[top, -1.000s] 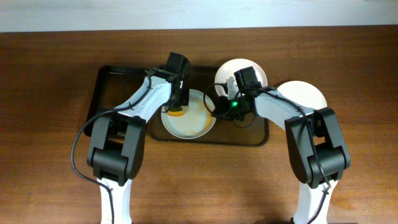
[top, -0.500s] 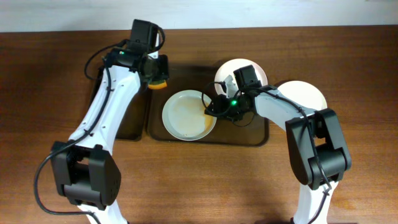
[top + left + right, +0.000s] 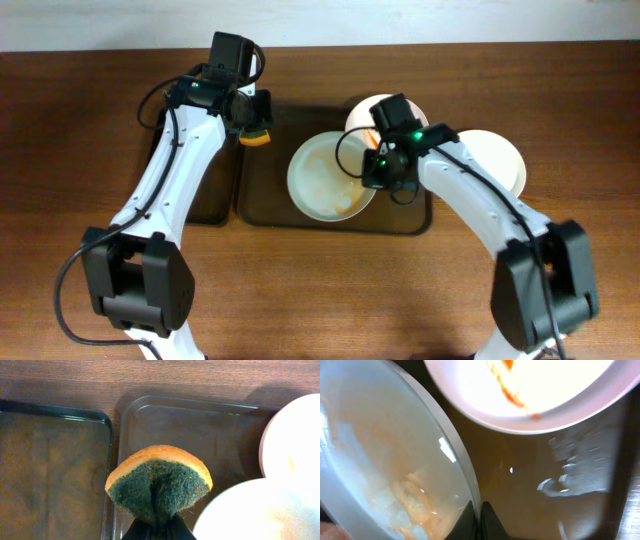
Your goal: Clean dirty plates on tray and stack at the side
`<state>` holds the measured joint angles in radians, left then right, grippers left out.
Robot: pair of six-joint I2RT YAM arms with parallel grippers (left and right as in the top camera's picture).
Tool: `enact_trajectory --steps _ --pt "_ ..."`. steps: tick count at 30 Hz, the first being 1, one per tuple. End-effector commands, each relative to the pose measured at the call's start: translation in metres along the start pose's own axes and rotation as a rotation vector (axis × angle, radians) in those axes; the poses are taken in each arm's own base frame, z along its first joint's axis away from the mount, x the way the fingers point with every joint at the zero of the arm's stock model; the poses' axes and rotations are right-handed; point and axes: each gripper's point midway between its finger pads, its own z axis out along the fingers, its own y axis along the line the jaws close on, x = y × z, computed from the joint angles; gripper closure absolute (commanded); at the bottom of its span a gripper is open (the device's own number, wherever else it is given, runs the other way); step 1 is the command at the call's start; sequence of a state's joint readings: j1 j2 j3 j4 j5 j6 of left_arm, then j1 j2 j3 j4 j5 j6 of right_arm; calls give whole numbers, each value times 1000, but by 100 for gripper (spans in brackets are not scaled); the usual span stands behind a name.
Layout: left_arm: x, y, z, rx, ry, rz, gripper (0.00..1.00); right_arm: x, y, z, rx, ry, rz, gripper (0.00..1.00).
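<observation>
Right jaws are clamped on the right rim of a sauce-smeared plate (image 3: 328, 180), which is held over the middle of the tray (image 3: 262, 205). Its edge is overlapped with a second plate (image 3: 372, 108), streaked orange-red, at the tray's far right corner. A third plate (image 3: 497, 160) is seen on the worktop (image 3: 80, 150) just right of the tray, partly hidden by the right arm. Left jaws are clamped on an orange-and-green sponge (image 3: 257, 133), held over the tray's left rim, beside the black tray (image 3: 50, 470).

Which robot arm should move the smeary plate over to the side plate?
The right gripper: it grips the smeary plate by its rim, nearer the side plate. The left gripper holds a sponge.
</observation>
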<state>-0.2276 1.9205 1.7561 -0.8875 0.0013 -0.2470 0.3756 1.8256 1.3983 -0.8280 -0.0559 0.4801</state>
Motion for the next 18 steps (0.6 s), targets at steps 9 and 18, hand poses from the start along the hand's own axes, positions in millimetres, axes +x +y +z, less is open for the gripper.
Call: enact_trajectory --steps 9,18 --pt "38 -26 48 165 184 1 100 -34 6 -101 616 -453 -275 96" --pt "38 -26 49 165 186 1 100 -31 39 -166 905 -788 -394 96"
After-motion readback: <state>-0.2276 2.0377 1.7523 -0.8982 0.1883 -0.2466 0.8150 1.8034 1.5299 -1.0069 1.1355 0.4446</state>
